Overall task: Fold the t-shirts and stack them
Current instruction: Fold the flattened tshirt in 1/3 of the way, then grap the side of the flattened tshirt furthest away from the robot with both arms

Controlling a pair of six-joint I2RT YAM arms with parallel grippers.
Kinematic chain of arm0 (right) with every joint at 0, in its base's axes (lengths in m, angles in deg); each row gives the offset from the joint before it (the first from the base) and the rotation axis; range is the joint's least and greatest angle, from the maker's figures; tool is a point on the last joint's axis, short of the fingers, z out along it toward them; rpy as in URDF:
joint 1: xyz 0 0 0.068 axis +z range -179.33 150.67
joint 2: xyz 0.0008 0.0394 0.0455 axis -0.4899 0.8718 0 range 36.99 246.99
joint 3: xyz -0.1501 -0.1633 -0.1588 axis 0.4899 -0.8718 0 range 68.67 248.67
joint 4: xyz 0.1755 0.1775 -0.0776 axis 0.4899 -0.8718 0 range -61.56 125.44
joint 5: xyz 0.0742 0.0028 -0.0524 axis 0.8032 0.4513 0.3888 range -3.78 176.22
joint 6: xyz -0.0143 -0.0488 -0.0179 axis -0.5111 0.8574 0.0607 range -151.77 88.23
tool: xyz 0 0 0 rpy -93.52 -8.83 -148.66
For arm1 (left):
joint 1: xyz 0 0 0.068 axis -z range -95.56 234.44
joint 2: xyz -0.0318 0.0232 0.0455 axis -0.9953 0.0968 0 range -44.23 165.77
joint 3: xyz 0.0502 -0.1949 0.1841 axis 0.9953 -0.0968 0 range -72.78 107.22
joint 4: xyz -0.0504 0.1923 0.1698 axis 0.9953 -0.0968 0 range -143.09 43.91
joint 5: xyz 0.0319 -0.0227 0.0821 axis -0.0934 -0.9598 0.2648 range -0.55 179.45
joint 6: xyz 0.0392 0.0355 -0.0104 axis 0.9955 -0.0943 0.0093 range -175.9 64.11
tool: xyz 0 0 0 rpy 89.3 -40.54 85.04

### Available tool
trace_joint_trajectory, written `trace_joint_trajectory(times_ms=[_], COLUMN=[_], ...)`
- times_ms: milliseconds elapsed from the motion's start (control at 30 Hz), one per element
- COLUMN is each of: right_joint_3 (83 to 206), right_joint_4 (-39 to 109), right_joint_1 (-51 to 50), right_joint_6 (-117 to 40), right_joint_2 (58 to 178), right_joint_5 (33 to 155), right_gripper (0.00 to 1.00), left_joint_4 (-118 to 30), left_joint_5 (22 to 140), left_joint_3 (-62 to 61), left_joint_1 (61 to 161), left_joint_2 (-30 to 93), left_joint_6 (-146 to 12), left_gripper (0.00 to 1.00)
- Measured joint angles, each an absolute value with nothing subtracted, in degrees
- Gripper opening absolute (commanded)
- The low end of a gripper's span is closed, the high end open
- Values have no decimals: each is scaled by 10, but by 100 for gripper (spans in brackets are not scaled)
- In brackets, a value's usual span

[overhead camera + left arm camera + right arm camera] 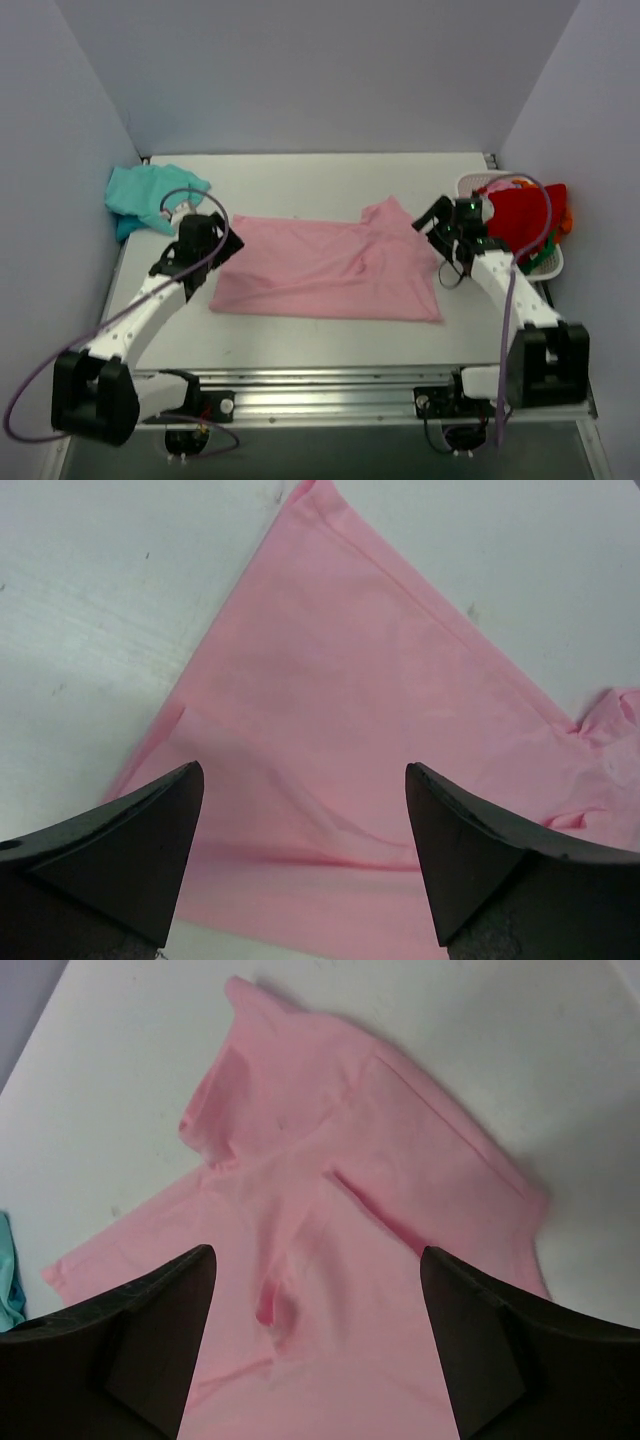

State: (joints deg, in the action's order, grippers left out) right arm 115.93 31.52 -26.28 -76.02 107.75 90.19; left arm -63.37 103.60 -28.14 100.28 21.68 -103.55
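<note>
A light pink t-shirt (330,268) lies spread flat in the middle of the table, a sleeve poking up at its far right. A teal t-shirt (150,198) sits crumpled at the far left. My left gripper (222,238) hovers over the pink shirt's left edge, jaws wide open and empty; its wrist view shows pink cloth (350,710) between the fingers (150,820). My right gripper (438,222) is above the shirt's right end, also open with nothing held; wrinkled pink fabric (330,1210) lies below its fingers (480,1320).
A white basket (545,262) holding red, green and orange garments (525,222) stands at the right edge, beside the right arm. Grey walls enclose the table on three sides. A metal rail runs along the near edge.
</note>
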Motion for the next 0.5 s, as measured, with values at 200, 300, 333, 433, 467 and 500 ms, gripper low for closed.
trace_joint_trajectory(times_ms=[200, 300, 333, 433, 467, 500], right_joint_3=[1308, 1374, 1394, 1452, 1467, 1485], right_joint_4=[400, 422, 431, 452, 456, 456], right_joint_1=[-263, -263, -263, -262, -261, -258], right_joint_6=[-746, -745, -745, -750, -753, -756], right_joint_2=[1288, 1355, 1376, 1440, 1459, 1478], right_joint_5=[917, 926, 929, 936, 941, 943], right_gripper=[77, 77, 77, 76, 76, 76], left_joint_4=[-541, -513, -504, -473, -463, -455], left_joint_5=[968, 945, 939, 922, 918, 910], left_joint_3=[-183, -156, -152, -145, -143, -140], left_joint_1=[923, 897, 890, 877, 876, 874], left_joint_2=[401, 448, 457, 481, 489, 498], left_joint_6=[-978, -966, -964, -962, -962, -962], left_gripper=[88, 87, 87, 86, 86, 86])
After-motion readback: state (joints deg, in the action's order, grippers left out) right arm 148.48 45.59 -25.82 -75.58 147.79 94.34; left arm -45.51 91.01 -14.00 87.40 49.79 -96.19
